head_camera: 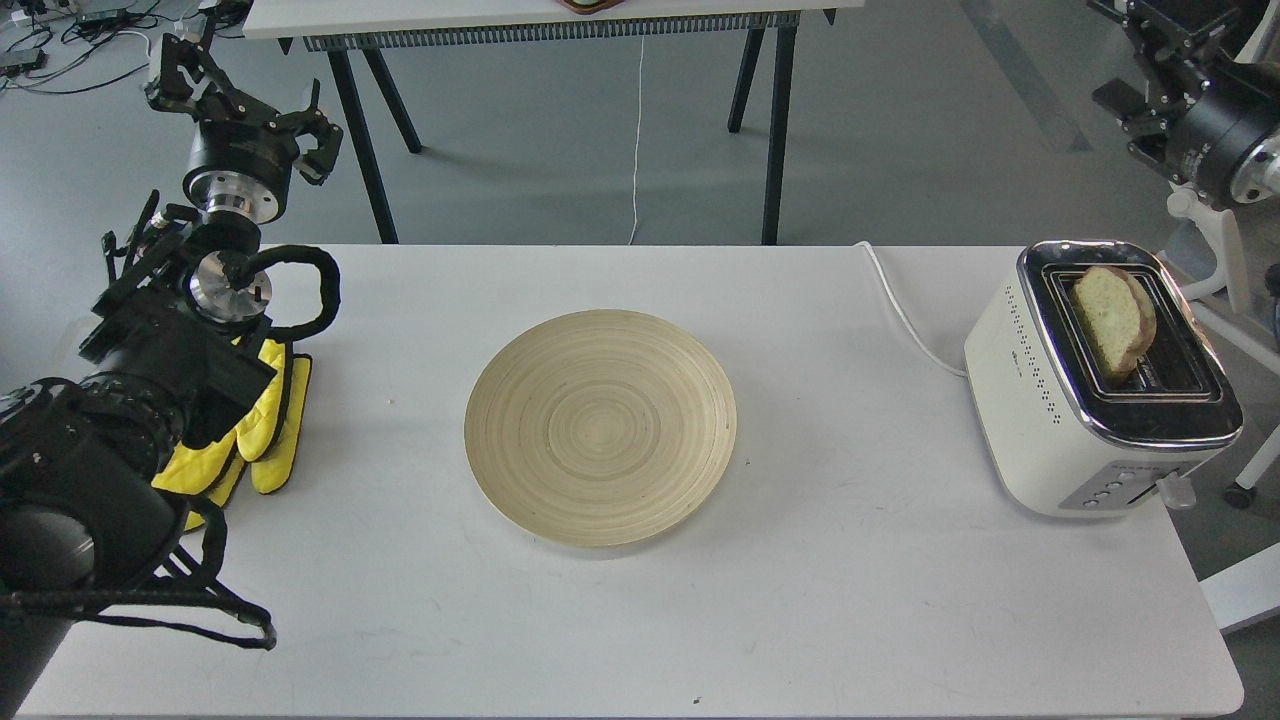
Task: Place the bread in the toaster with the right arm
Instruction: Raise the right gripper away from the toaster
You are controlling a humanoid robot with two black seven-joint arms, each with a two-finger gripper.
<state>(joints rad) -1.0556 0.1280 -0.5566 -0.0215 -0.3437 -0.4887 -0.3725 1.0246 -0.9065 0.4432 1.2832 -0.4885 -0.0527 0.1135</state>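
Observation:
The bread (1112,318) stands on edge in the left slot of the cream-white toaster (1040,410) at the table's right end. Its upper half sticks out above the chrome top, and nothing holds it. My right arm is raised at the top right, well above and behind the toaster. Its gripper (1135,60) is dark and partly cut off by the view's edge, but its fingers can be seen to be open. My left gripper (245,100) is open and empty, held high beyond the table's far left corner.
A round wooden plate (600,428) lies empty mid-table. Yellow mitts (270,420) lie at the left under my left arm. The toaster's white cord (905,315) runs to the far edge. A second table (560,20) stands behind, and a white chair base (1215,260) at the right.

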